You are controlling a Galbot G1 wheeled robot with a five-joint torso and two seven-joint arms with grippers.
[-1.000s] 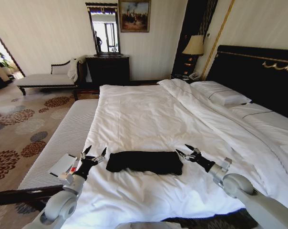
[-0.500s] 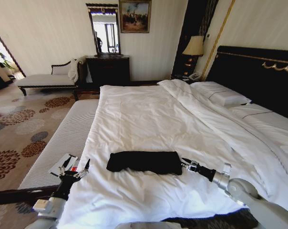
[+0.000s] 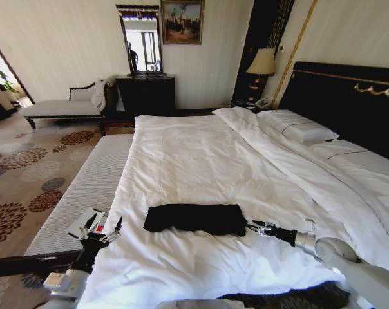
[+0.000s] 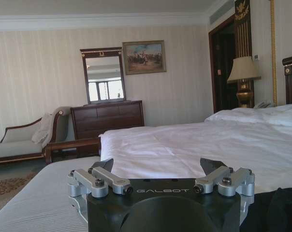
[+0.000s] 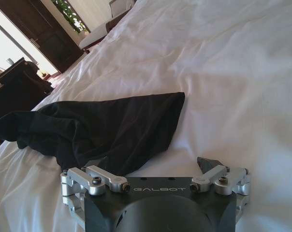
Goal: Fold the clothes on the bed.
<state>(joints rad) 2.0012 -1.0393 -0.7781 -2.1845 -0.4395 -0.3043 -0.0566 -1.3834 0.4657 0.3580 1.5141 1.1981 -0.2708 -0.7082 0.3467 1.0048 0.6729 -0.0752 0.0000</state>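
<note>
A: Where is the black T-shirt (image 3: 196,219) at this point?

B: It lies on the white duvet (image 3: 194,161) near the foot of the bed (image 3: 349,96), bunched into a narrow band running across, well short of the pillows (image 3: 297,125).

A: And the arms?

B: The right gripper (image 3: 254,226) sits low on the duvet just beside the band's right end; its fingers are spread with nothing between them, and in the right wrist view the cloth (image 5: 102,128) lies right ahead of one finger. The left gripper (image 3: 102,226) hovers off the bed's left edge, above the grey bench (image 3: 85,187), well apart from the shirt, fingers also parted and empty.

A: So which step is this?

B: I'd judge the right gripper's approach for the next fold: the shirt looks folded lengthwise but not yet folded end to end.

A: What does the next move need?

B: Probably a pinch of the right end's top layers, and the left gripper brought over to the far end, so the band doesn't drag or unroll.
</note>
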